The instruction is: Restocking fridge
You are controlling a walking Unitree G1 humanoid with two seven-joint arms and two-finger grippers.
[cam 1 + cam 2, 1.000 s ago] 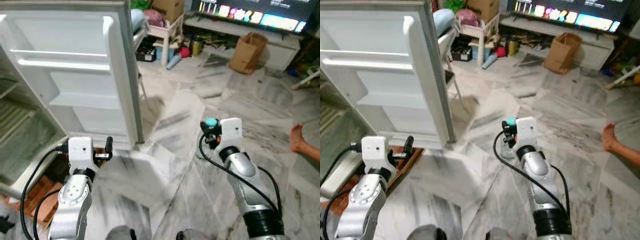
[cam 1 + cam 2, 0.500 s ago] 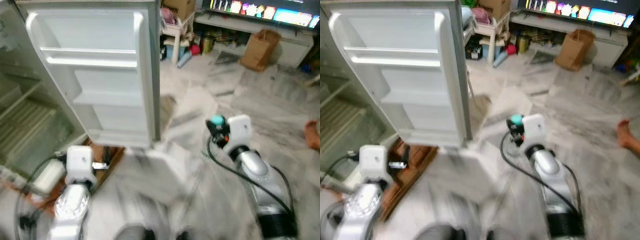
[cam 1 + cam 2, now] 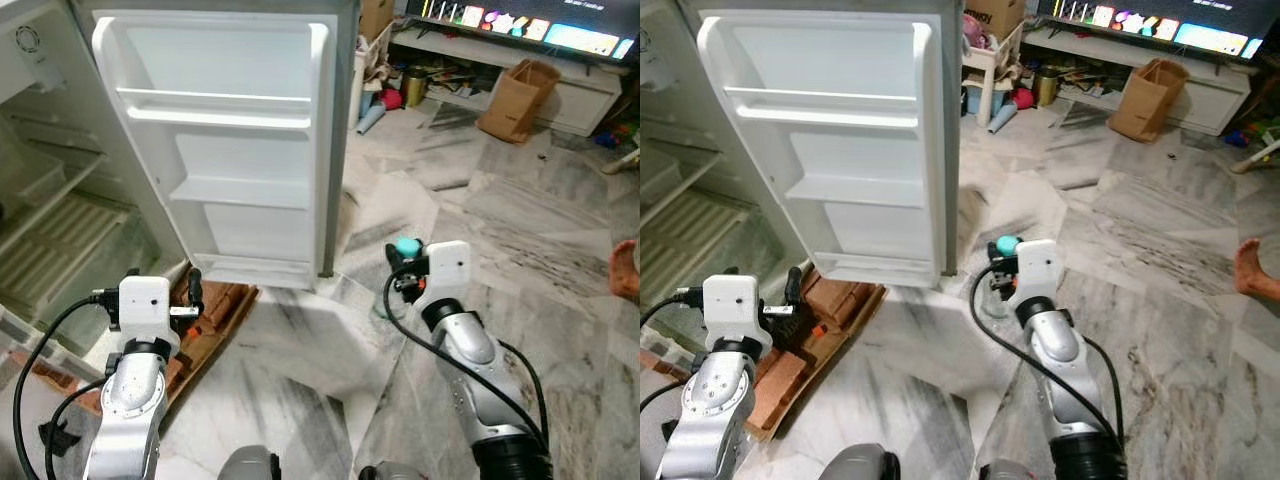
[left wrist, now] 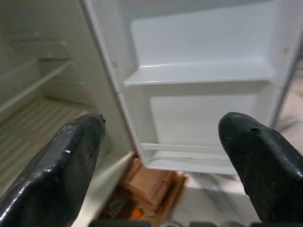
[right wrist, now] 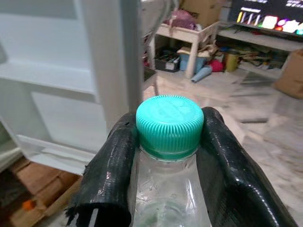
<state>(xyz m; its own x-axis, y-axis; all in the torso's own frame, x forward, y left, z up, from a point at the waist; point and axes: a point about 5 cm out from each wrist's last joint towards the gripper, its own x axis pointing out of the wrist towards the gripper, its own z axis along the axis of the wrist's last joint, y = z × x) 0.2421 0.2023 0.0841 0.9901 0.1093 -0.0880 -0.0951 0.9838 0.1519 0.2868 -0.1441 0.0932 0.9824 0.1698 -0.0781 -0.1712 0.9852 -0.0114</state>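
Note:
The white fridge stands open at the left, its inner shelves (image 3: 50,220) nearly bare. Its door (image 3: 240,150) is swung wide, showing bare door racks, and sits ahead in the left wrist view (image 4: 199,75). My right gripper (image 3: 403,275) is shut on a clear plastic bottle with a teal cap (image 3: 406,246), held upright over the marble floor just right of the door's edge. The right wrist view shows both fingers (image 5: 113,161) pressed against the bottle neck under the cap (image 5: 169,124). My left gripper (image 3: 193,295) is open and holds nothing, low in front of the fridge's base.
Reddish bricks (image 3: 215,315) lie under the fridge's front corner. A brown paper bag (image 3: 517,98) and a low TV stand (image 3: 560,85) are at the far right, a cluttered white stool (image 3: 990,70) behind the door. A person's foot (image 3: 625,270) is at the right edge.
The camera has swung left, so the fridge and its door sit further right and more of the inside shows. The bottle stays in my right gripper; my left gripper stays open.

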